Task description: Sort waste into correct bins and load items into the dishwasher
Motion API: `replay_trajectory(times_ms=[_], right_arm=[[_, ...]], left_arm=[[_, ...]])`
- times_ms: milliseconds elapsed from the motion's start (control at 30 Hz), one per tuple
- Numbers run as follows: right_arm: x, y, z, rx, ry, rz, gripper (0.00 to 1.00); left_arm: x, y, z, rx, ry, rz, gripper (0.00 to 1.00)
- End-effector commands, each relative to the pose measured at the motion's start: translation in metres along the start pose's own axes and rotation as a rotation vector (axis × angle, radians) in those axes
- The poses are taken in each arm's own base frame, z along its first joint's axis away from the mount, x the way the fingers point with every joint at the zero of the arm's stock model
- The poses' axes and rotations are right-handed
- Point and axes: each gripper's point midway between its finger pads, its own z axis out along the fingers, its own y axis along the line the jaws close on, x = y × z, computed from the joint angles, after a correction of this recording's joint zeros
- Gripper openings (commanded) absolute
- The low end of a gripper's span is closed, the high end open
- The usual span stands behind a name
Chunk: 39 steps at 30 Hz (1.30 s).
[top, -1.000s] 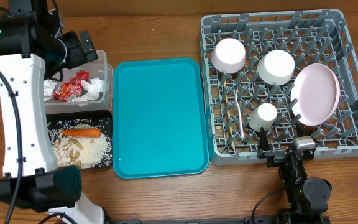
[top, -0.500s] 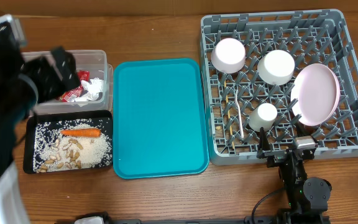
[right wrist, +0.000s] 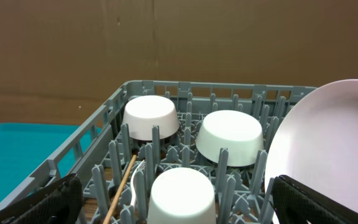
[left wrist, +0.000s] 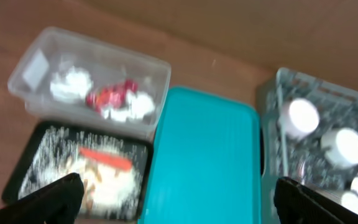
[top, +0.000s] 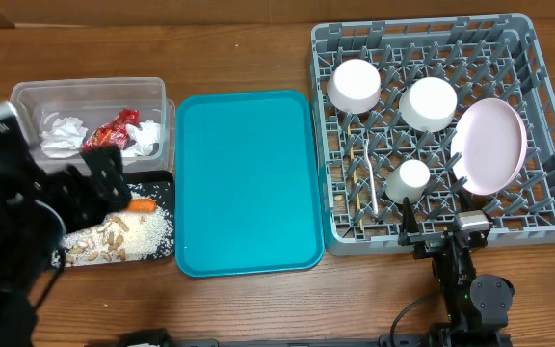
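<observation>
Overhead: teal tray [top: 249, 183] beside dish rack [top: 422, 23]

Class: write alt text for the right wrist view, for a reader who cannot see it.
A grey dish rack holds two upturned white bowls, a small white cup in front and a pale plate on edge at right. A wooden chopstick leans in the rack at left.

left tool [left wrist: 176, 200] splayed wide, right tool [right wrist: 176, 202] likewise
</observation>
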Motion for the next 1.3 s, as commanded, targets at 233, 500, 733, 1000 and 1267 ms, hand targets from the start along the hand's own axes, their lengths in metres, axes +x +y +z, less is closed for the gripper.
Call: replay_trajectory(times_ms=[233, 500, 733, 1000, 1267], right_arm=[[0.002, -0.001, 0.000, 0.002, -0.004, -0.007, 1.00], [0.002, -0.001, 0.000, 0.002, -0.004, -0.007, 1.00], [0.002, -0.001, 0.000, 0.002, -0.004, -0.007, 1.00], [0.002, -0.001, 0.000, 0.002, -0.004, -0.008, 1.00], [0.002, -0.001, 0.000, 0.002, -0.004, -0.008, 1.00]], left_arm=[[0.126, 0.039, 0.037, -0.064, 0.244, -0.019, 1.00], [0.197, 0.061, 0.051, -0.085, 0.323, -0.027, 1.00], [0.219, 0.064, 0.056, -0.065, 0.326, -0.031, 1.00], [0.147, 0.034, 0.077, 0.092, 0.014, -0.010, 1.00], [0.093, 0.006, 0.081, 0.238, -0.263, 0.052, 1.00]])
